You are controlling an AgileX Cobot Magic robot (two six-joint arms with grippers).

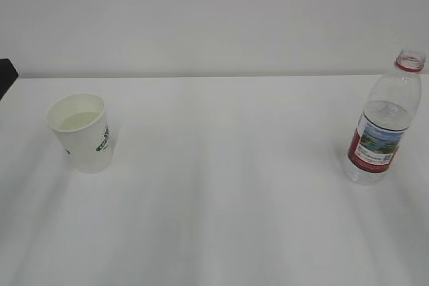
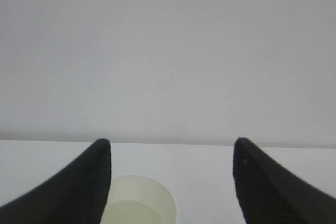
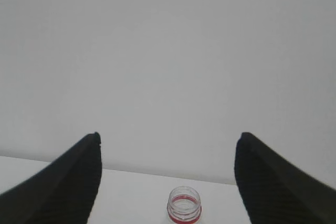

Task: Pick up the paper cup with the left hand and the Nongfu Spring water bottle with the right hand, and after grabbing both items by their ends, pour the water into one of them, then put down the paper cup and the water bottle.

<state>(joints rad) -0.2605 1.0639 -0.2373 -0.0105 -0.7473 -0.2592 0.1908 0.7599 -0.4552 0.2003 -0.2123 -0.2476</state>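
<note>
Though unseen outside, jaws wide.

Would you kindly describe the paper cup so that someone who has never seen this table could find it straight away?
Look at the white table and go to its left side, far from the clear bottle standing at the right. There stands the paper cup, upright, with pale liquid inside. Unlike the taller, red-labelled bottle, it is short, white, tapered and opaque, with a dark green logo.

The white table [image 1: 221, 185] carries the paper cup [image 1: 82, 132] below the left gripper [image 2: 172, 153] and the Nongfu Spring water bottle [image 1: 385, 122] below the right gripper [image 3: 167, 145].
</note>
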